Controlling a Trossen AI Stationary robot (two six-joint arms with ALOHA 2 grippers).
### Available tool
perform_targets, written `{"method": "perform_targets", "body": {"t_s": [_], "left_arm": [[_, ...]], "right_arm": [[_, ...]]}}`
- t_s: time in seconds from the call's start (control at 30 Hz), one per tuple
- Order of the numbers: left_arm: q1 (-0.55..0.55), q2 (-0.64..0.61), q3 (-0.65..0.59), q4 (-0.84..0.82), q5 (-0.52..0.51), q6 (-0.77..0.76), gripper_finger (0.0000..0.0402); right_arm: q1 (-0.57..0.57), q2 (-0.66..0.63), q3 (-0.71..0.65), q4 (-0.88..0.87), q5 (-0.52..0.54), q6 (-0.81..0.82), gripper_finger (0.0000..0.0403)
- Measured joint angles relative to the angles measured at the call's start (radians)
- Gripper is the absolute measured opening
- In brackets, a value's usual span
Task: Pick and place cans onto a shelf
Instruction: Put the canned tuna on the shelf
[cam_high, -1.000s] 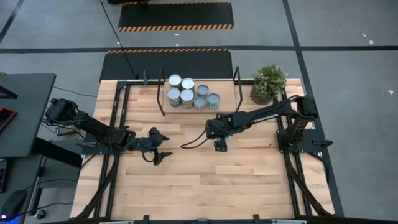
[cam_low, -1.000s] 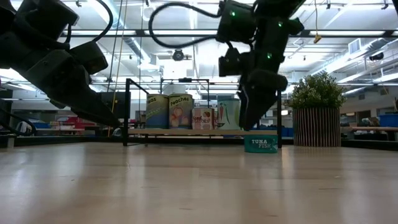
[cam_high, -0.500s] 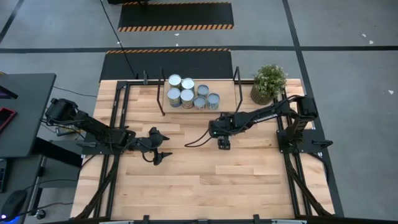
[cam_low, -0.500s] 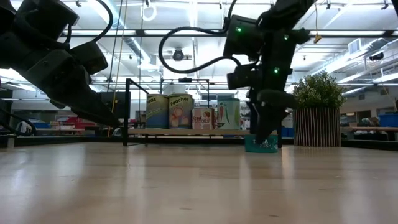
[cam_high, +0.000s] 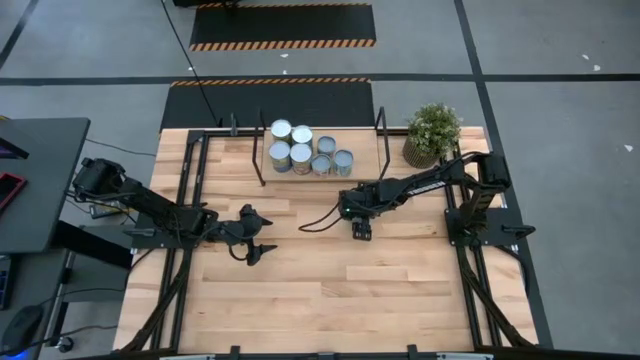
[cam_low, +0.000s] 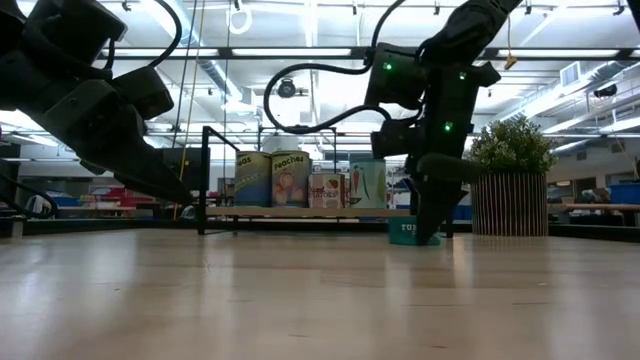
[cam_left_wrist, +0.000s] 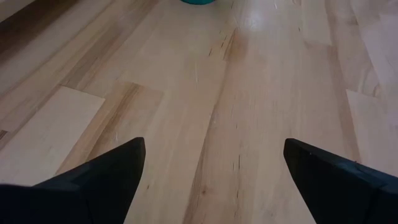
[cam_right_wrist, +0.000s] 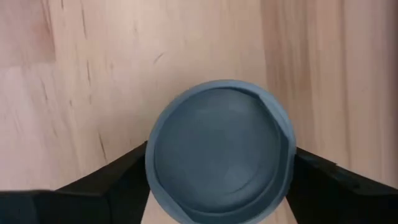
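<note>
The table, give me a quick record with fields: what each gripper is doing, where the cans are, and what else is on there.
right gripper: down over the tuna can, a finger against each side
tuna can: on the table, in front of the shelf
left gripper: open, empty, waiting at the table's left
other cans: seven, clustered on the shelf
plant: back right corner

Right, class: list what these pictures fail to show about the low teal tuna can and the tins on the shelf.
- Low teal tuna can: low view, label mostly hidden behind the right end effector.
- Same can, high view: covered by that end effector.
- Same can, left wrist view: cut off by the frame edge.
- Silver-topped tins on the light-wood shelf: rear labels blocked by front tins.
</note>
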Motion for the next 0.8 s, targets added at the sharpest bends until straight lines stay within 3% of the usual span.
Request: {"method": "perform_targets", "body": {"t_s": [0.13,0.5,0.8], "left_arm": [[0.0,0.0,0.0,0.0,0.0,0.0,0.0389],[0.0,0.0,0.0,0.0,0.0,0.0,0.0389],[0.0,0.0,0.0,0.0,0.0,0.001,0.0389]], "right_arm": [[-0.014,0.0,0.008,-0.01,-0.006,0.001,0.0298],[-0.092,0.0,0.229,-0.277,0.093,-0.034,0.0315],[-0.194,0.0,0.303,-0.409,0.097,-0.048,0.0315]]}}
